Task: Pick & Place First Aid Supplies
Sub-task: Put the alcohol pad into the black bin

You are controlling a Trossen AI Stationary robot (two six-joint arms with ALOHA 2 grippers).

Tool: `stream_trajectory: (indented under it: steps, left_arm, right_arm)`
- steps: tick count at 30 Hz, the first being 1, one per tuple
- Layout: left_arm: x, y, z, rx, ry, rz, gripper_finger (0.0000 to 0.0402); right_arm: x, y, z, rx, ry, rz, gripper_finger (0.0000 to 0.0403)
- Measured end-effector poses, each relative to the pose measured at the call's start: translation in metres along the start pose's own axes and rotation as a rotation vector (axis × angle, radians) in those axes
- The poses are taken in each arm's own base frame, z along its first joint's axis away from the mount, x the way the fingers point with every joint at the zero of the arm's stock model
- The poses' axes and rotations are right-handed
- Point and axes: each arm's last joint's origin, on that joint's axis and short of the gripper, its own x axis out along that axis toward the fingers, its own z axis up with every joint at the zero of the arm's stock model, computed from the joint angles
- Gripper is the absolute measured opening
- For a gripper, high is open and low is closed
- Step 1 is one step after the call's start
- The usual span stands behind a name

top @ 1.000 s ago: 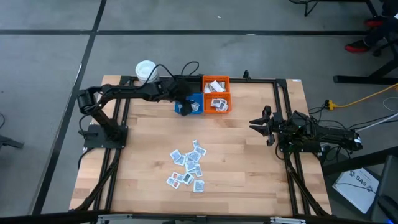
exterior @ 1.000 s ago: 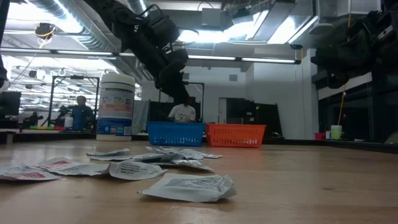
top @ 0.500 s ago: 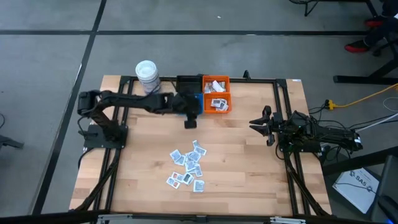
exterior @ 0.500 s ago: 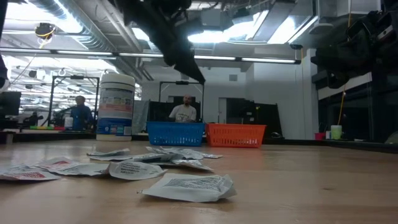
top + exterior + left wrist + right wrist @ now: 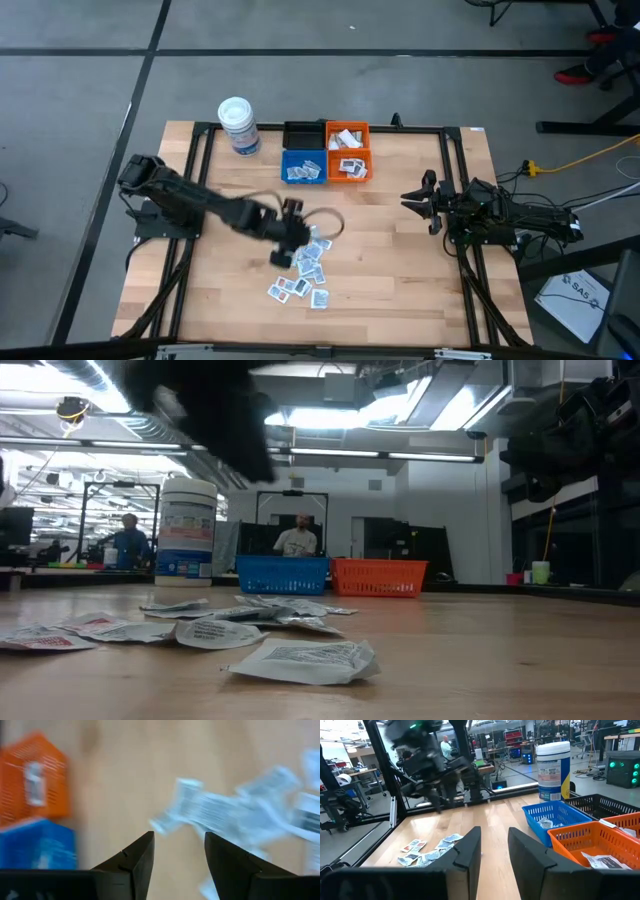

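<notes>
Left tool (image 5: pixel 291 237) moving over the sachet pile (image 5: pixel 303 267), fingers apart, empty.
Sachets scattered mid-bench (image 5: pixel 400 260), near side of the blue bin (image 5: pixel 303 167); right tool (image 5: pixel 422 203) off right, fingers apart too.
</notes>
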Motion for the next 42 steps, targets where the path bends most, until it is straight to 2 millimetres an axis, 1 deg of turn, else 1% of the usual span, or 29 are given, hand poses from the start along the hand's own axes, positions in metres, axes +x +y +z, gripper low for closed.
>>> stream_trajectory:
  steps: [3,5,8,13,18,22,27,35,39,42]
  left_arm:
    - [-0.009,-0.027,-0.005,-0.025,0.035,-0.048,0.0169]
    - [-0.014,-0.040,-0.008,-0.048,0.045,-0.065,0.0168]
    - [-0.020,-0.054,-0.010,-0.071,0.049,-0.084,0.0168]
    - [-0.025,-0.065,-0.015,-0.085,0.066,-0.093,0.0168]
    - [-0.019,-0.072,-0.028,-0.040,0.109,-0.090,0.0168]
    - [-0.010,-0.080,-0.031,-0.014,0.150,-0.098,0.0168]
    - [0.008,-0.081,-0.034,-0.017,0.210,-0.109,0.0168]
    - [0.041,-0.073,-0.038,-0.068,0.298,-0.078,0.0168]
    - [0.049,-0.069,-0.040,-0.061,0.322,-0.065,0.0168]
    - [0.050,-0.066,-0.041,-0.025,0.332,-0.064,0.0168]
  right_arm:
    - [0.000,0.000,0.000,0.000,0.000,0.000,0.0100]
    - [0.000,0.000,0.000,0.000,0.000,0.000,0.0100]
    - [0.000,0.000,0.000,0.000,0.000,-0.001,0.0100]
    - [0.000,0.000,0.000,0.000,0.000,-0.001,0.0100]
    - [0.000,0.000,0.000,0.000,0.000,0.000,0.0100]
    - [0.000,0.000,0.000,0.000,0.000,-0.001,0.0100]
    - [0.000,0.000,0.000,0.000,0.000,0.000,0.0100]
    - [0.000,0.000,0.000,0.000,0.000,0.000,0.0100]
    - [0.000,0.000,0.000,0.000,0.000,0.000,0.0100]
    - [0.000,0.000,0.000,0.000,0.000,0.000,0.0100]
